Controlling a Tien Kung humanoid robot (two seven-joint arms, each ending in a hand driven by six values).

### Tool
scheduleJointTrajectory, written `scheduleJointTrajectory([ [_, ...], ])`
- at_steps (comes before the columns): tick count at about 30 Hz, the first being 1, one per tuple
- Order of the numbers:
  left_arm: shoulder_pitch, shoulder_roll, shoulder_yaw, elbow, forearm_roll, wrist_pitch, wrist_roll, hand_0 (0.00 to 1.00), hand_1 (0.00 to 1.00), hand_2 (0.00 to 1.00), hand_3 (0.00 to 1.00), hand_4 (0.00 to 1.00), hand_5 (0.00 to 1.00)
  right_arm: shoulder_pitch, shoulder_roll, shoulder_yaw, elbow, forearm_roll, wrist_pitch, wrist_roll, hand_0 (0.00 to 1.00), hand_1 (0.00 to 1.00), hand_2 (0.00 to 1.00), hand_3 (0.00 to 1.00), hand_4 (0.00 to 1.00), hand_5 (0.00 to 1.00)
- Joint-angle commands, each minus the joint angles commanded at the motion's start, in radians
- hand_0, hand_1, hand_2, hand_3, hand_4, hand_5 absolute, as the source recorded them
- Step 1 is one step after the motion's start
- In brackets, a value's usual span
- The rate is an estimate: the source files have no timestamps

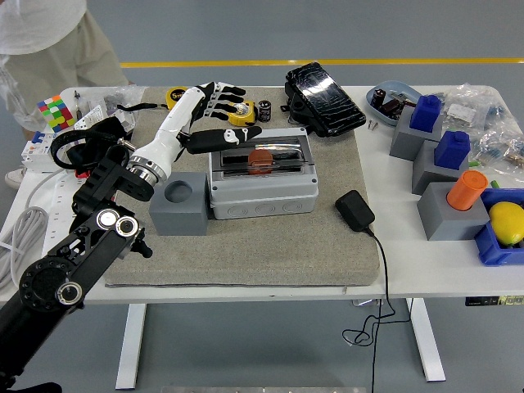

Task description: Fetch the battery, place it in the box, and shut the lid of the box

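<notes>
We see the white table (426, 270) carrying a grey felt mat (270, 246). On the mat sits the grey box (262, 184), its clear lid (264, 155) lying flat over the top, with an orange-brown disc (259, 159) visible inside beneath it. Our left hand (214, 115) hovers at the box's far left corner, fingers spread and holding nothing. A yellow tape measure (240, 113) lies just behind the fingers.

single head view, high on robot's side, facing forward and down over white table (426, 278), near edge at bottom
</notes>
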Motion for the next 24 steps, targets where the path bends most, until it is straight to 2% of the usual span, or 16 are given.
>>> scheduleJointTrajectory([
  [7, 0.05, -0.003, -0.094, 0.01, -0.065, 0.023, -0.025, 0.571, 0.661, 0.687, 0.674, 0.998, 0.312, 0.0, -0.005, -0.002, -0.003, 0.006, 0.001, -0.002, 0.561, 0.591, 0.567, 0.542, 0.918, 0.477],
  [11, 0.073, 0.005, -0.11, 0.012, -0.124, 0.024, -0.027, 0.567, 0.656, 0.68, 0.671, 0.998, 0.314, 0.001, -0.006, -0.002, -0.004, 0.009, 0.001, -0.002, 0.561, 0.592, 0.567, 0.542, 0.918, 0.477],
  [16, 0.09, 0.008, -0.127, 0.009, -0.155, 0.025, -0.041, 0.567, 0.656, 0.68, 0.671, 0.998, 0.314, 0.003, -0.005, 0.004, -0.004, 0.006, 0.002, -0.002, 0.561, 0.592, 0.567, 0.542, 0.918, 0.477],
  [24, 0.088, 0.019, -0.153, 0.007, -0.159, 0.024, -0.047, 0.56, 0.649, 0.674, 0.659, 0.998, 0.312, 0.006, -0.006, 0.01, -0.005, 0.005, 0.002, -0.002, 0.561, 0.592, 0.567, 0.542, 0.917, 0.479],
])
